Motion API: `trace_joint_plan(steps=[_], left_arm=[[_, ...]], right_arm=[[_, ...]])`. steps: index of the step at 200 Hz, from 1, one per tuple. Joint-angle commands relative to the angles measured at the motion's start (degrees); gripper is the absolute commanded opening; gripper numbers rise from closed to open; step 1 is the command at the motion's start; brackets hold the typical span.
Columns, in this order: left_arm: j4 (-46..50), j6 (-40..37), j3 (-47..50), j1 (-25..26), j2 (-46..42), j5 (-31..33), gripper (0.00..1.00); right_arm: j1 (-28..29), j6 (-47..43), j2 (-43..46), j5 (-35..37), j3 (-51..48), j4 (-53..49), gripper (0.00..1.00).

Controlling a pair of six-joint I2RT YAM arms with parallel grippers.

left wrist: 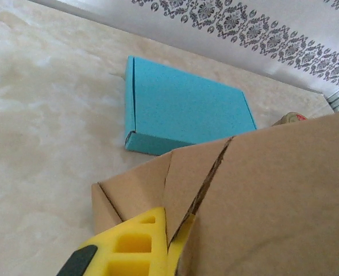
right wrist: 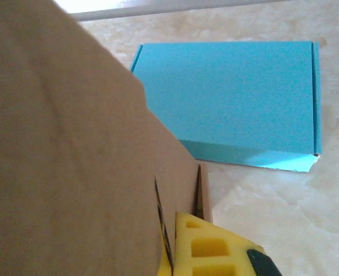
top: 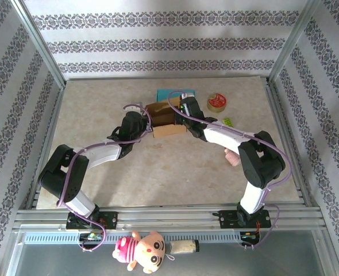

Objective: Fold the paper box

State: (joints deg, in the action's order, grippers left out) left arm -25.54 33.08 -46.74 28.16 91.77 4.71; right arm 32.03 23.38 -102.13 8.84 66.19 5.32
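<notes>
Teal box [left wrist: 187, 109], tape roll [top: 217, 102] near far wall; plush toy [top: 143, 252].

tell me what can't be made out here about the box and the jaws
Top view: the brown cardboard box is covered only at its sides by the left arm and right arm, so its fold state there is unclear.
Left wrist view: cardboard hides all but one yellow finger; jaws open or shut, cannot tell.
Right wrist view: likewise, one yellow finger shows.
Top view: the green item is too small to identify; the teal box is half hidden behind cardboard.
</notes>
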Motion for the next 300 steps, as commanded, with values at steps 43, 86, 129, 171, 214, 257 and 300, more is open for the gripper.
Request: trace_joint_plan(steps=[43,86,129,171,214,257,300], left_arm=[[4.77,1.08,4.00,4.07,-2.81,-1.46,0.19],[5.01,0.33,4.56,5.03,-5.68,-1.11,0.32],[4.65,1.83,6.74,6.63,-7.66,-0.06,0.40],[6.75,2.39,8.63,9.63,-12.30,3.75,0.44],[9.17,4.62,11.23,13.41,-20.13,8.16,0.46],[14.96,5.37,10.77,14.99,-29.48,12.21,0.41],[16.09,21.09,8.99,8.07,-29.18,8.81,0.43]], right_arm=[[1.19,-2.45,1.20,-2.25,-4.62,-3.56,0.11],[1.19,-1.75,5.53,-2.44,-7.19,-3.90,0.29],[1.19,-2.37,8.73,-3.28,-9.44,-4.18,0.41],[1.19,-3.29,14.48,-5.17,-13.30,-4.39,0.49],[1.02,-5.38,23.28,-8.11,-15.41,-5.76,0.55],[-1.18,-10.67,30.90,-18.16,-12.57,-6.31,0.69],[-8.50,-10.59,22.70,-29.41,5.80,-18.15,0.80]])
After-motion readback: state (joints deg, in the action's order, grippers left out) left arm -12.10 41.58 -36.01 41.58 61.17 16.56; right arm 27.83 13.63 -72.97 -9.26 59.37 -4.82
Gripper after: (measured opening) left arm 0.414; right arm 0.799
